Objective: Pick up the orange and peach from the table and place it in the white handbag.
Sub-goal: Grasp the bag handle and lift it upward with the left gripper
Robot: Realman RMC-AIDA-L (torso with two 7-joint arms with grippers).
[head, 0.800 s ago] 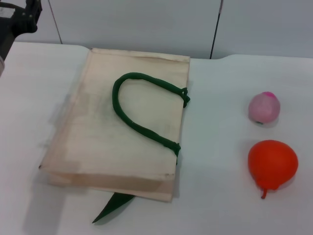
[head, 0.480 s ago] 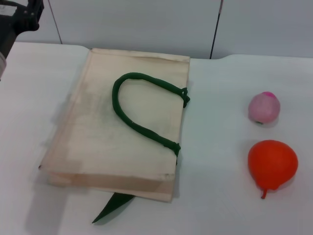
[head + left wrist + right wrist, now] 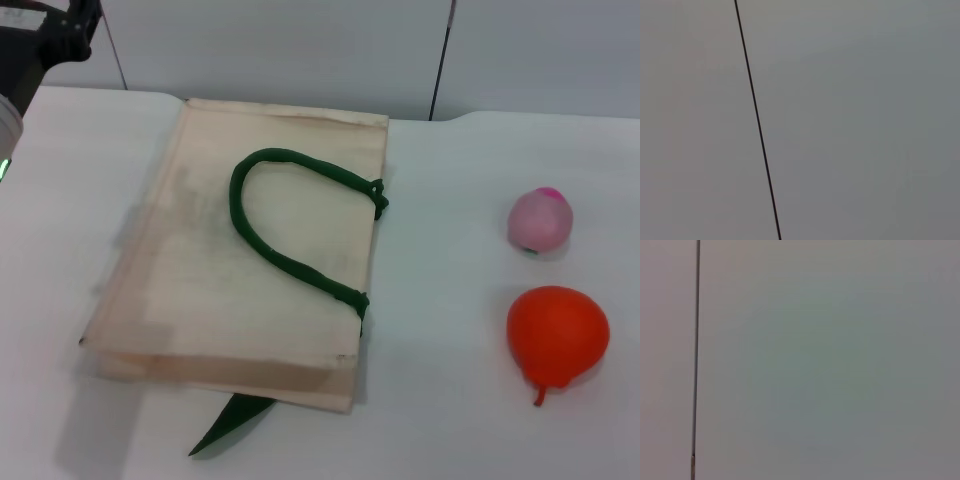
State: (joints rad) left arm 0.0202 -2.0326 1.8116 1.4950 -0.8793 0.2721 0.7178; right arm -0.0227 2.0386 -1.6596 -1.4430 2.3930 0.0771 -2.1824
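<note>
The white handbag lies flat on the white table, left of centre, with a dark green handle looped on top. The peach, pale pink with a magenta spot, sits at the right. The orange, orange-red with a pointed end, lies just in front of it. My left arm shows at the far left corner, above the table's back edge, well away from the bag. My right arm is out of view. Both wrist views show only a plain grey wall.
A green strap tab sticks out from under the bag's near edge. A grey panelled wall stands behind the table. Bare tabletop lies between the bag and the two fruits.
My left arm has shifted slightly to the right at the far left corner. The bag and the fruits have not moved.
</note>
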